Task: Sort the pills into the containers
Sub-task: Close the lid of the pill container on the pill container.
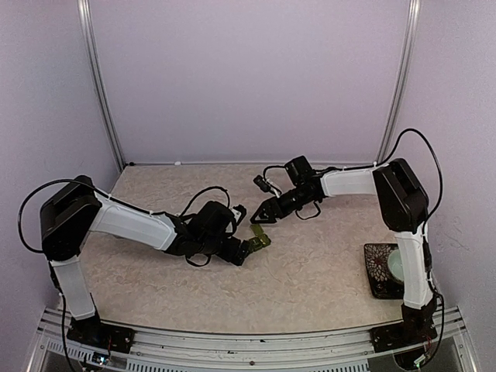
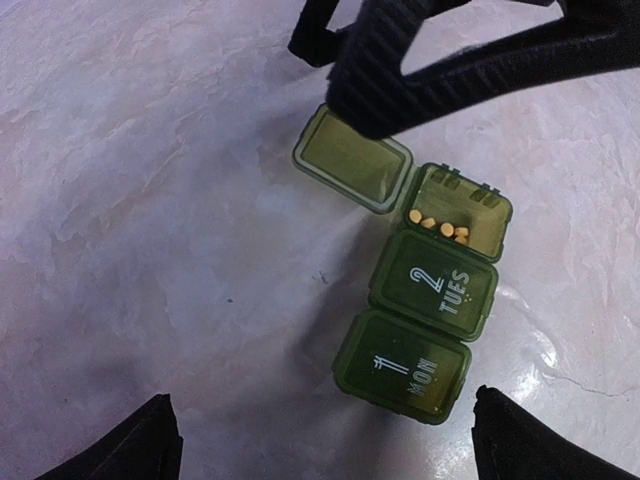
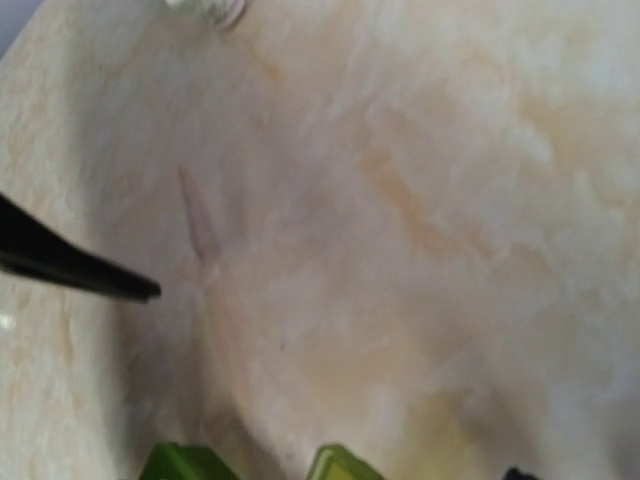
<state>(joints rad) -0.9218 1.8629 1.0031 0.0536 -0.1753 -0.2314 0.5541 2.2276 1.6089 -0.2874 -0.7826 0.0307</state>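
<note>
The dark green pill-box strip lies on the marbled table between the two grippers. Its lids marked "1 MON" and "2 TUES" are shut. The third compartment is open, lid folded back, with several small yellow pills inside. My left gripper is open and empty, one finger on each side of the MON end, not touching it. My right gripper hovers just above the open lid, its fingers apart and holding nothing visible. The right wrist view is blurred; green edges of the box show at the bottom.
A dark patterned tray with a pale green bowl sits at the right edge by the right arm's base. Lilac walls with metal rails close the back and sides.
</note>
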